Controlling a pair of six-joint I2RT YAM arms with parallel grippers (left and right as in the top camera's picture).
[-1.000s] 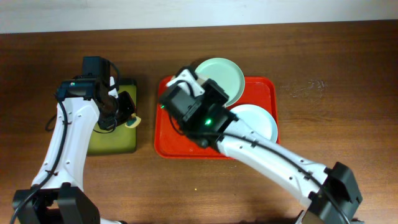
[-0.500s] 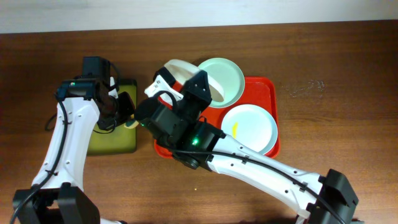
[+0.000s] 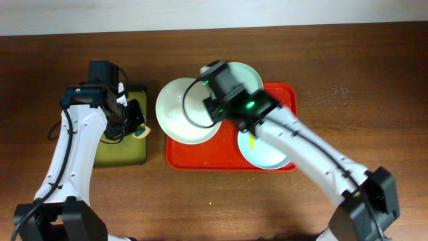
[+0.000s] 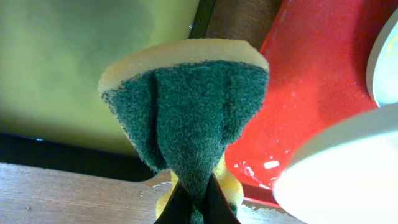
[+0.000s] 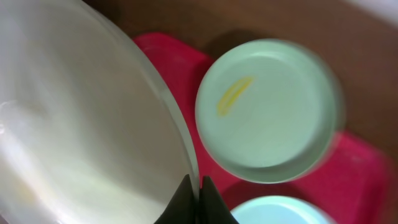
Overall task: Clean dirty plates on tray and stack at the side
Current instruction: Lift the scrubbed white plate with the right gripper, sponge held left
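My right fingers (image 5: 200, 191) are clamped on the rim of the white plate (image 3: 187, 110), holding it over the left edge of the red tray (image 3: 180, 159). Just to its left, my left fingers (image 4: 198, 205) pinch the sponge (image 4: 186, 106) above the green tray (image 3: 120, 157). The left arm is nearer, with little room between them.

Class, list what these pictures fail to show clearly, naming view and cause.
Overhead: the right arm covers part of the light blue plate and mint green plate.
Left wrist: the sponge hides part of the green tray.
Right wrist: frame edges cut off the white plate.
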